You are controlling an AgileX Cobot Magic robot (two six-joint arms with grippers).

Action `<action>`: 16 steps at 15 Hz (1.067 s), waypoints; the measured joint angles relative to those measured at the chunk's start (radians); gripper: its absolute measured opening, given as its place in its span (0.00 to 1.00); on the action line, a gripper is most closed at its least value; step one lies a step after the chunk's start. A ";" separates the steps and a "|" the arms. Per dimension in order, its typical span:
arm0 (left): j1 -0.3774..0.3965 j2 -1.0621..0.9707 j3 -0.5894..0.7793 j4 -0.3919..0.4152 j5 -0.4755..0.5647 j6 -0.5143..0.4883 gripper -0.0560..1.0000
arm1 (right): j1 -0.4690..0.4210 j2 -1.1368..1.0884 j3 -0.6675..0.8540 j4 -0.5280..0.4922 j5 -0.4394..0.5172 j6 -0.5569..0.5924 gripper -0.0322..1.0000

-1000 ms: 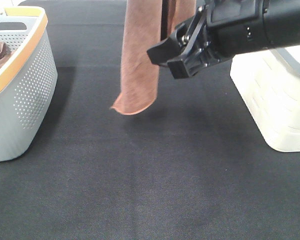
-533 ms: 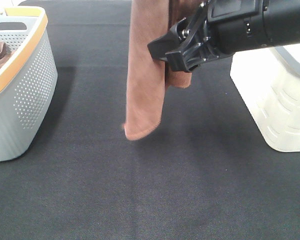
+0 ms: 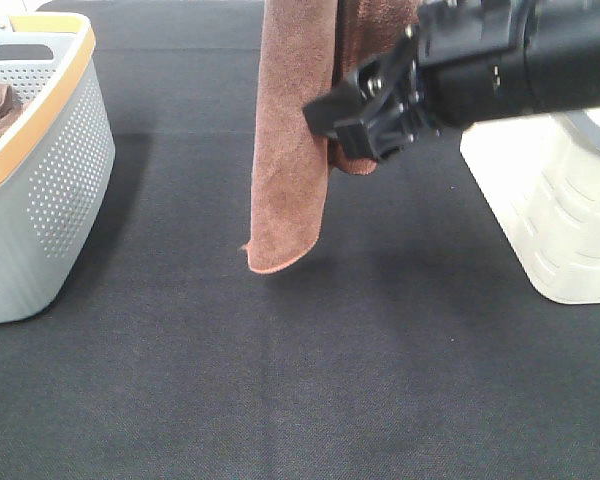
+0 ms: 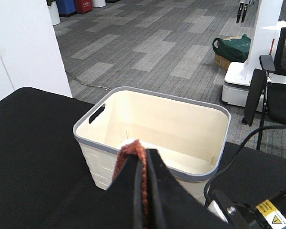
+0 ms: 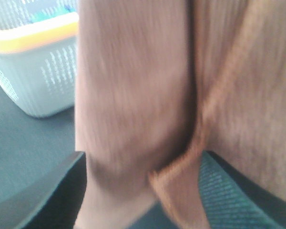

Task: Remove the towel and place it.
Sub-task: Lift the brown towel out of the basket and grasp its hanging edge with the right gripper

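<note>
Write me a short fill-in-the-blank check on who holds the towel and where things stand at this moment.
1. The left claw is shut on the rust-brown ____.
2. The right claw, at the hanging towel, has its jaws ____.
3. The perforated grey basket stands on the ____ side of the exterior view.
Missing words: towel; open; left.

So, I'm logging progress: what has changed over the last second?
The towel has sunk: its lower edge hangs closer to the table and slightly further right. A second fold now shows behind the right gripper, which has barely shifted and is open. The left gripper is shut on the towel. The grey basket and cream basket stayed put.
</note>
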 joint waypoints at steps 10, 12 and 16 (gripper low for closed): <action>0.000 0.000 0.000 0.046 -0.001 0.000 0.05 | 0.000 -0.044 0.102 0.001 -0.202 0.027 0.65; 0.000 0.000 0.000 0.045 -0.001 0.000 0.05 | 0.000 -0.053 0.111 0.001 -0.244 0.027 0.65; 0.000 0.000 0.000 0.043 -0.003 -0.003 0.05 | 0.000 -0.053 0.111 0.003 -0.276 0.027 0.65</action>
